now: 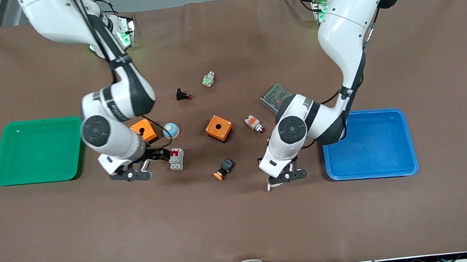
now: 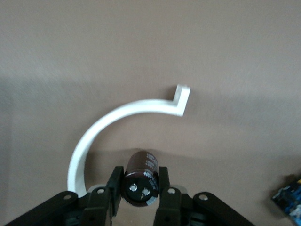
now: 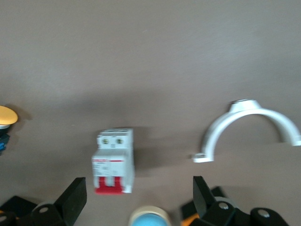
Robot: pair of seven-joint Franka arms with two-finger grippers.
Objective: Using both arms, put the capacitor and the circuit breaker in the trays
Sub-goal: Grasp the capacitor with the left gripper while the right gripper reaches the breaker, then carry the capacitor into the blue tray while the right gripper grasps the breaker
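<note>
Starting at the right arm's end of the counter (image 1: 244, 234), the green tray (image 1: 1, 155) sits just past the right end effector (image 1: 150, 165). That end effector is well above the counter w/ fingers spread wide and nothing in them. The circuit breaker (image 1: 176, 159) lies flat just ahead of its fingertips. In the right wrist view, the breaker (image 3: 114, 160) is nearer one finger (image 3: 75, 195) than the other, so it's not centred in the gap.

We judge the breaker to be a stiff, light plastic block w/ smooth flat sides. We'd grip across the two long flat sides at mid-body and keep off the red toggles, which could flip or let it slip.

Next along, the left end effector (image 1: 284, 177) is low over bare counter, w/ the blue tray (image 1: 372, 175) close beside it. Its fingers are clamped on the capacitor (image 2: 141, 176), squeezing the round black body near the terminal end, w/ a white curved clip (image 2: 108, 120) just ahead. We can't tell if the capacitor is off the counter.

The capacitor is prob. very light, but its round, smooth sleeve could roll or twist in the pads, so a mid-body grip seems safest.
</note>
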